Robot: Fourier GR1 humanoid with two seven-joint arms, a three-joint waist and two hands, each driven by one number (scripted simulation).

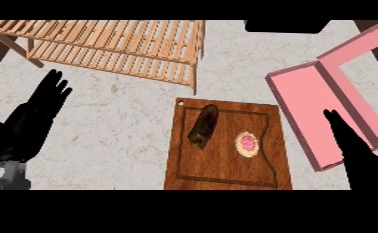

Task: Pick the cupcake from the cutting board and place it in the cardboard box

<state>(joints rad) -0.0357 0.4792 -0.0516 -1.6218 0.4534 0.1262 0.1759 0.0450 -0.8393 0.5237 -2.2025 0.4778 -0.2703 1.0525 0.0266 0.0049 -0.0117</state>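
Observation:
A dark wooden cutting board point(221, 169) lies at the lower middle of the counter. On its right part sits a small cupcake point(247, 144) with pink and yellow topping. A dark brown elongated object point(204, 126) lies on the board's left part. The box point(310, 114) is pink, open, and stands at the right edge. My right hand point(351, 144) rises from the lower right with straight fingers, over the box's near corner and to the right of the cupcake. My left hand point(37, 114) shows at the left edge, open, fingers up.
A slatted wooden rack point(118, 42) spans the upper left of the pale marbled counter. A black shape point(286, 25) sits at the top right edge.

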